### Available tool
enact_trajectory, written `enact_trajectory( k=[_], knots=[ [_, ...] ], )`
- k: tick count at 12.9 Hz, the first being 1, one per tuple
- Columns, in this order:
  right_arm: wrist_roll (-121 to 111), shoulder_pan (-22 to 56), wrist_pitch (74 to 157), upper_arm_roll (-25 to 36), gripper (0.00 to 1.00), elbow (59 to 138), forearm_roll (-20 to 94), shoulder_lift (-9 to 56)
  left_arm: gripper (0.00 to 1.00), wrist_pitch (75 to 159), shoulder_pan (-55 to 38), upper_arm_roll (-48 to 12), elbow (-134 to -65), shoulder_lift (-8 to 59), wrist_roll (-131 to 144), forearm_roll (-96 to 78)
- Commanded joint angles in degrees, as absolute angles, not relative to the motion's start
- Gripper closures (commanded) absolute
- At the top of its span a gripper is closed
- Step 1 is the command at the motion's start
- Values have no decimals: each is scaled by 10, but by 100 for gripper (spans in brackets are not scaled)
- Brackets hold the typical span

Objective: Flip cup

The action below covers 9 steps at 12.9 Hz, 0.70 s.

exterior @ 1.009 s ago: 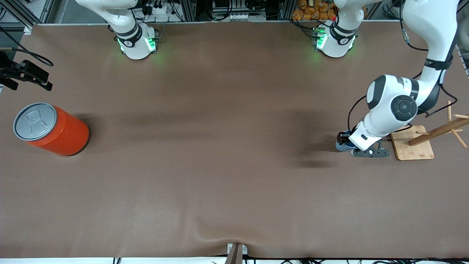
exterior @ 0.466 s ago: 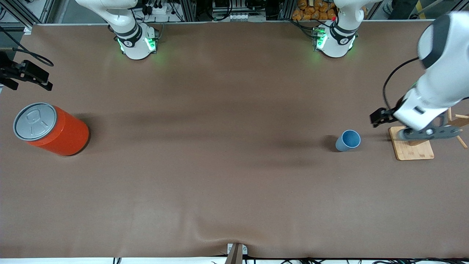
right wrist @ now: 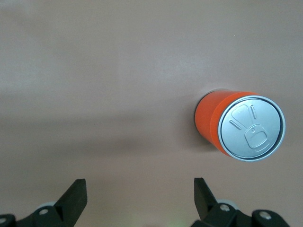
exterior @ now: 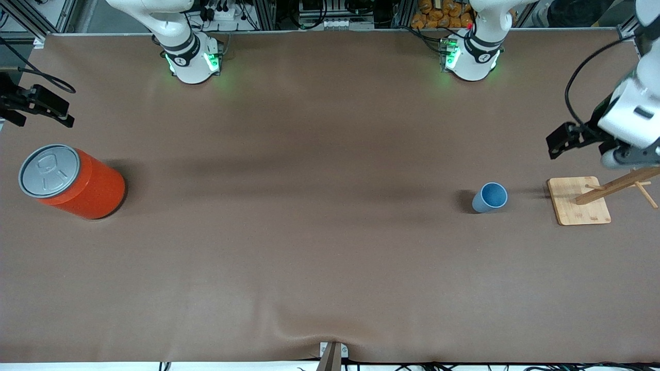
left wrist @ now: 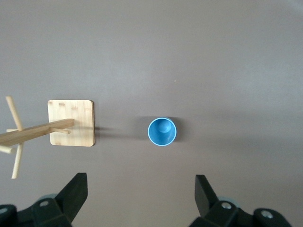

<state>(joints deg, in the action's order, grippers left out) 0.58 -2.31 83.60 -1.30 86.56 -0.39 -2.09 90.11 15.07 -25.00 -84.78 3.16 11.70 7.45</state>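
Toward the left arm's end of the counter (exterior: 330,257) the cup (exterior: 490,197) now stands upright, mouth up, by itself, just beside the wooden rack (exterior: 593,198). Released a moment ago, it has not shifted since; the left gripper (exterior: 564,139) has risen away over the counter near the rack, jaws wide and empty. So the flip looks done. Waiting above the orange can (exterior: 72,181), the right gripper (exterior: 36,105) is open too
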Motion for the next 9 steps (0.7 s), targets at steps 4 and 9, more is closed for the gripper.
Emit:
enact_trajectory(
  k=[4, 9],
  knots=[
    [-2, -34, 832, -19, 0, 871, -2, -30, 0, 879, 156, -250, -846, 11, 123, 53],
    [-3, -35, 829, -18, 0, 871, -2, -30, 0, 879, 47, -119, -841, -3, 80, 45]
  ],
)
